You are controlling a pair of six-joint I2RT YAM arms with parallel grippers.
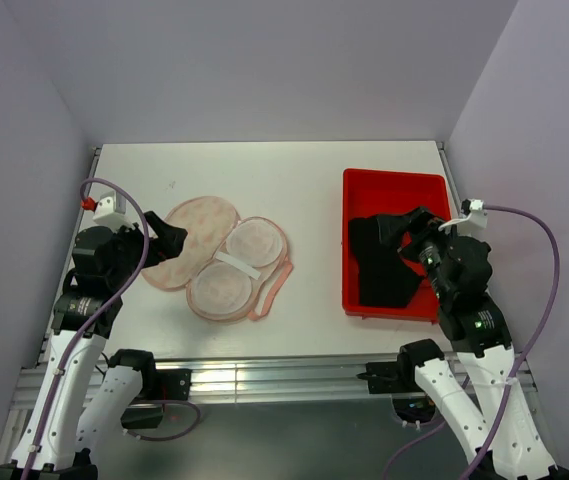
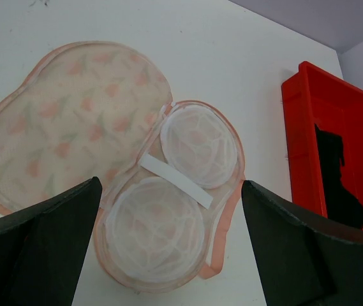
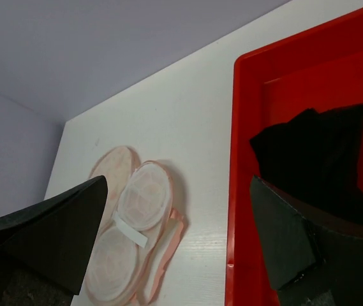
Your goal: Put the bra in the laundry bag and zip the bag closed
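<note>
The laundry bag (image 1: 226,258) lies open on the white table, its printed lid (image 1: 189,240) folded back to the left and two white mesh cups (image 1: 236,268) facing up. It also shows in the left wrist view (image 2: 136,185) and the right wrist view (image 3: 130,223). The black bra (image 1: 379,260) lies in the red tray (image 1: 389,182); it also shows in the right wrist view (image 3: 315,159) and the left wrist view (image 2: 337,178). My left gripper (image 1: 171,238) is open and empty, over the bag's left edge. My right gripper (image 1: 416,235) is open and empty, above the bra in the tray.
The red tray (image 3: 245,159) stands at the table's right side, close to the right wall. Purple walls close in the table on three sides. A loose pink zipper rim (image 1: 272,285) trails from the bag's right edge.
</note>
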